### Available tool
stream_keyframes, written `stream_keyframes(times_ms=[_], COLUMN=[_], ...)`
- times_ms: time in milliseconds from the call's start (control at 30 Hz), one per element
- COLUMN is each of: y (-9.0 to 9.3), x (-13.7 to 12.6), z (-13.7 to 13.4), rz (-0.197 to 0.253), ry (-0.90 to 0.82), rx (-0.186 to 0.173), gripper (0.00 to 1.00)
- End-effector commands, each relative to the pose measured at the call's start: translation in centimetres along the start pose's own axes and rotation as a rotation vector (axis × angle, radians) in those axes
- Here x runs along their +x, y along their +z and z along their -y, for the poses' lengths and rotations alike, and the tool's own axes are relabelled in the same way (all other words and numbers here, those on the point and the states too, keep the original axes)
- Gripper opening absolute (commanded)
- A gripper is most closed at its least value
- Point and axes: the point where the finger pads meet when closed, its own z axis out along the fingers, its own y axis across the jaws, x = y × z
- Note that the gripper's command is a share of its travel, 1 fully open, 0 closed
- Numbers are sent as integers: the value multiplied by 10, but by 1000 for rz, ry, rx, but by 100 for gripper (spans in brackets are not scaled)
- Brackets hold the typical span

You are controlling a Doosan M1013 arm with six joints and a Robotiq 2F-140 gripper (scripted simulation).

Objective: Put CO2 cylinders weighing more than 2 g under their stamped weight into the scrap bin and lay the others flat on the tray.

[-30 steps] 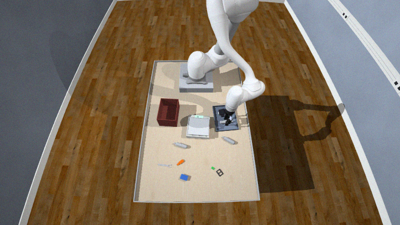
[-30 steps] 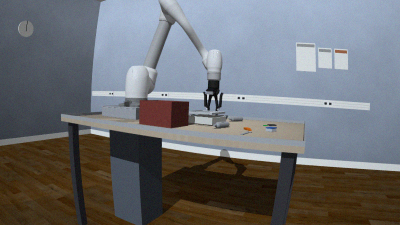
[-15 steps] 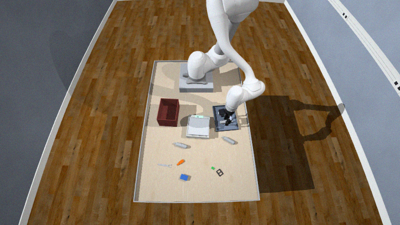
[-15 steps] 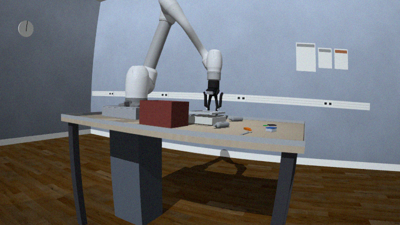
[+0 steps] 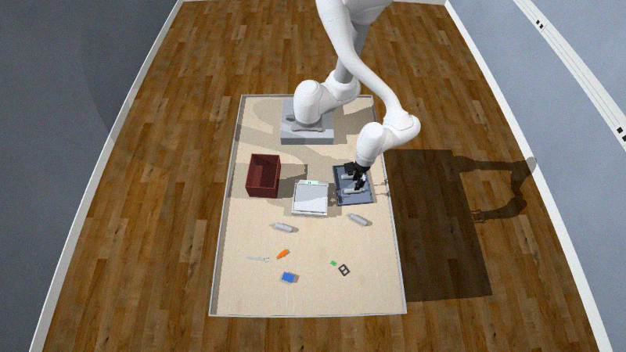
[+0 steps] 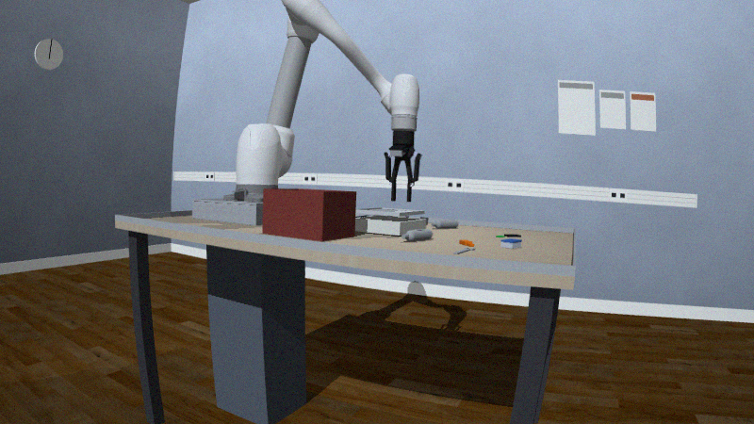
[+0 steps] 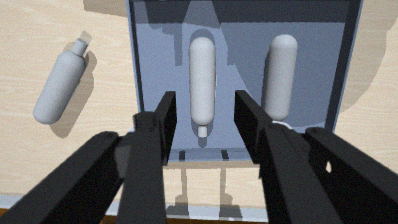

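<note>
My gripper is open and empty, and hangs well above the dark grey tray. Two grey CO2 cylinders lie flat and side by side on the tray floor. One cylinder is straight below my fingers, and the other is beside it. A third cylinder lies on the table just in front of the tray. Another cylinder lies in front of the scale. The dark red scrap bin stands left of the scale.
The robot's grey base block is at the back of the table. Near the front lie a small metal tool, an orange piece, a blue block, a green piece and a small black frame.
</note>
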Motion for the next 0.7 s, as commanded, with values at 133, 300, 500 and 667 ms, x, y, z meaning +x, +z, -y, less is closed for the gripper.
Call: stream_keyframes(times_ms=[133,300,500,667], y=[-68,-88,-92,-94], x=[0,0,0,33], z=[0,0,1,32], rz=[0,0,0,0], ry=[0,0,1,46], rx=[0,0,0,0], gripper=[39,39,39,39])
